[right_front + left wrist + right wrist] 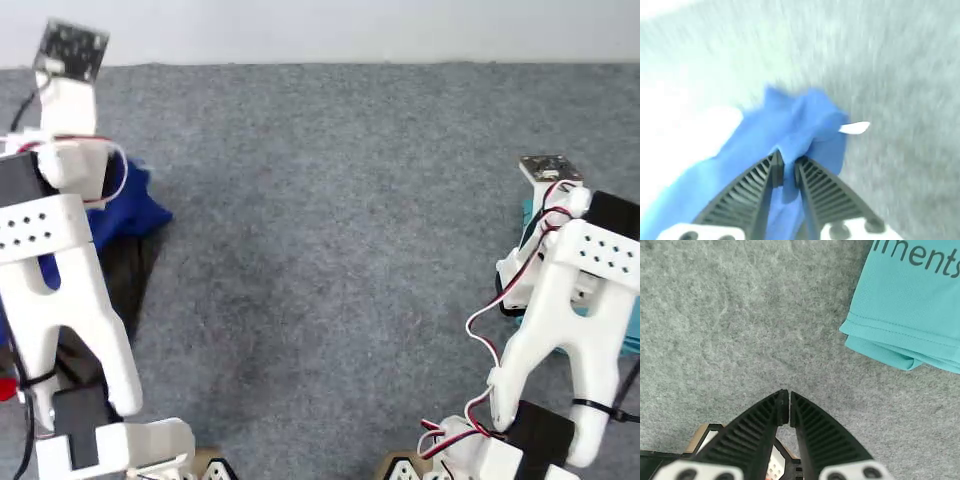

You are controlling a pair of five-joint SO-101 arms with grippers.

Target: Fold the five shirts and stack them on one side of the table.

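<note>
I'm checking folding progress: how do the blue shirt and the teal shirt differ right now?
The blue shirt is bunched and pinched in the left gripper; the teal shirt lies folded flat, apart from the shut right gripper. The teal shirt bears dark lettering; the blue shirt shows none. Only the teal shirt rests on the grey table.

From high overhead you look down on the grey felt table (330, 200). Your wrist cameras face down, close, past their jaws; left shares the crumpled blue cloth shirt (795, 125), right the folded teal shirt (910, 305).
</note>
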